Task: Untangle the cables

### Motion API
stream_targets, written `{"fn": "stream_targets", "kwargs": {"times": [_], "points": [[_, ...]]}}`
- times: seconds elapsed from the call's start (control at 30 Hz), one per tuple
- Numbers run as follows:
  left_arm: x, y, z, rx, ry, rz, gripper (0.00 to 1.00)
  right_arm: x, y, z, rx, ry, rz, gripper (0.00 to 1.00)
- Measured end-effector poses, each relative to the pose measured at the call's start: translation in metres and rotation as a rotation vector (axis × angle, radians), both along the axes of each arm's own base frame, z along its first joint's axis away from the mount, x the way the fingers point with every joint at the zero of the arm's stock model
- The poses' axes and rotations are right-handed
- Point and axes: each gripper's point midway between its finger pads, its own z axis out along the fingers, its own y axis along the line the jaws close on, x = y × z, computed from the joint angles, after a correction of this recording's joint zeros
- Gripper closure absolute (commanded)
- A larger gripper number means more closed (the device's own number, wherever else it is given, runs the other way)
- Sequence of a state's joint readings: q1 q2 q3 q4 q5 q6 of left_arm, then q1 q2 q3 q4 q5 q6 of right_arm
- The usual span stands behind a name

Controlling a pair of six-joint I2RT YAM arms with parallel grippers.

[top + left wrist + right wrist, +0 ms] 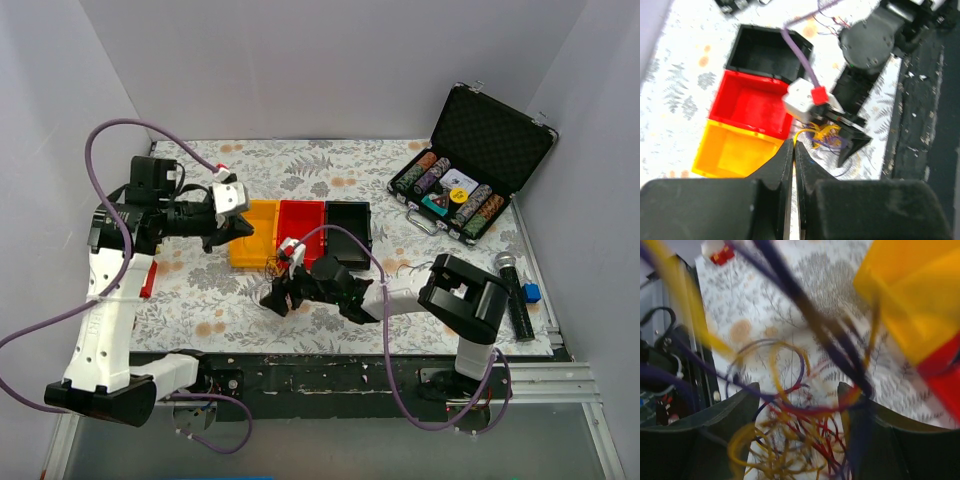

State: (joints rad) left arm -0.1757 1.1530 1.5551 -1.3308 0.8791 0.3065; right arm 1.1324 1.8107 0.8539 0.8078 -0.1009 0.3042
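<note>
Though tiny overhead, cables point(790, 440) huge wrist-side.

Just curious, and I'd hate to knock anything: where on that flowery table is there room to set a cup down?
Bare cloth lies along the back wall behind the three bins, and in front between the left arm and the right gripper. Crowded: before the bins, around the cables and right gripper, and by the chip case.

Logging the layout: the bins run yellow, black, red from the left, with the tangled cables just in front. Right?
No. From the left they run yellow bin, red bin, black bin, as the top external view shows. The cables do lie just in front.
</note>
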Motion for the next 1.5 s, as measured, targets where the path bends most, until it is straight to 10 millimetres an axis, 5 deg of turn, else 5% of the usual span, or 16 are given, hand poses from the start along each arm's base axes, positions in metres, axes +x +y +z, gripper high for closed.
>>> {"fn": "stream_targets", "kwargs": {"times": [0.2, 0.43, 0.53, 0.67, 0.8, 1.03, 1.13, 1.27, 1.5], "points": [[0.028, -0.006, 0.050, -0.140, -0.160, 0.124, 1.00, -0.023, -0.051, -0.055, -0.125, 0.102, -0.029, 0.34], [0.033, -0.006, 0.126, -0.327, -0.358, 0.220, 1.00, -0.040, -0.096, -0.076, -0.168, 0.174, -0.083, 0.51], [0.036, -0.006, 0.152, -0.390, -0.410, 0.242, 1.00, -0.046, -0.113, -0.081, -0.175, 0.197, -0.106, 0.48], [0.036, -0.010, 0.161, -0.418, -0.413, 0.223, 1.00, -0.048, -0.134, -0.075, -0.181, 0.197, -0.151, 0.34], [0.030, -0.015, 0.153, -0.409, -0.381, 0.173, 1.00, -0.039, -0.141, -0.028, -0.107, 0.122, -0.196, 0.30], [0.017, -0.021, 0.119, -0.355, -0.297, 0.094, 1.00, -0.015, -0.139, 0.123, 0.128, -0.097, -0.262, 0.28], [0.011, -0.022, 0.108, -0.338, -0.274, 0.066, 1.00, -0.011, -0.144, 0.164, 0.192, -0.155, -0.283, 0.27], [0.003, -0.023, 0.098, -0.329, -0.258, 0.036, 1.00, -0.010, -0.143, 0.186, 0.222, -0.185, -0.280, 0.27], [-0.007, -0.024, 0.091, -0.326, -0.257, 0.008, 1.00, -0.014, -0.116, 0.184, 0.212, -0.151, -0.211, 0.26]]}}
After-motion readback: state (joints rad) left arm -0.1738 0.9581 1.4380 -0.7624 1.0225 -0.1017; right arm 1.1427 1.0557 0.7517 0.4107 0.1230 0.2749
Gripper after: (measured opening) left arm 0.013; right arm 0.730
